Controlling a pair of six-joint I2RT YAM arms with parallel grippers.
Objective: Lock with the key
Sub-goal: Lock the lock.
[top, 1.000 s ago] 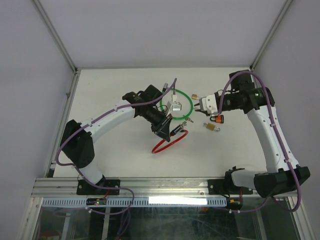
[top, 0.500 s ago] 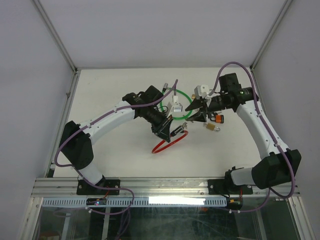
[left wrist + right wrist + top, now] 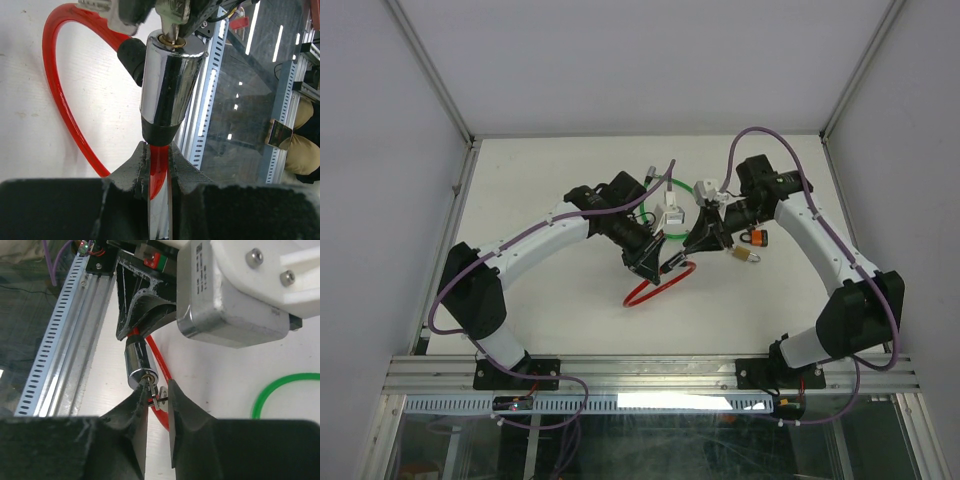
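Holding red cable (image 3: 55,100) clenched in left gripper (image 3: 157,150), just below lock barrel (image 3: 167,85). Key (image 3: 156,399) sits in the keyhole between right gripper (image 3: 157,389) fingers; pinched or not, cannot tell. Risk: loose or off-axis twist slips, bends key.

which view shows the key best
The right wrist view: the key sits in the lock's end, between the right claw's tips. Left wrist crops it at the top edge; from above it is too small.
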